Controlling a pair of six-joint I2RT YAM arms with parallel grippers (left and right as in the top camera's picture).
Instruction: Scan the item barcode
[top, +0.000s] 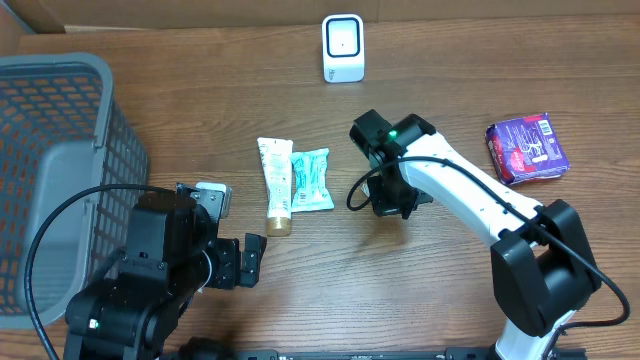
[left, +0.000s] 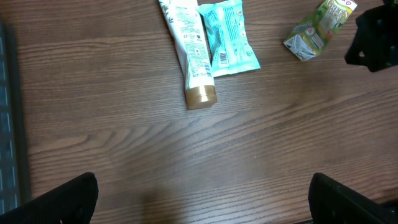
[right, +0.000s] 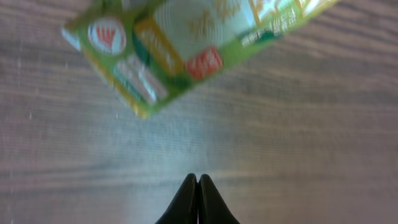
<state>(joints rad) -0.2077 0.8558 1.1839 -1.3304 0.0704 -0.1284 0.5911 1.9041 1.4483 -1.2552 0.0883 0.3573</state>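
The right fingers (right: 198, 198) are pressed together with nothing between them. The green packet (right: 186, 56) lies on the wooden worktop (right: 311, 155) just ahead of the tips, apart from them. It carries a red-and-white round mark, yellow and orange panels and a red label; its print is too blurred to read. In the left wrist view one end shows as crimped silver foil, and a barcode can be made out on it. The left fingers (left: 65, 202) stand wide apart over the worktop, holding nothing. Left of the packet, a white tube (top: 275, 183) with a gold cap lies touching a teal sachet (top: 312, 178). A white scanner (top: 343, 48) stands at the far edge, a purple packet (top: 527, 148) lies to the right, and a grey basket (top: 60, 140) sits at the left. In the overhead view the right arm (top: 470, 195) covers the green packet.
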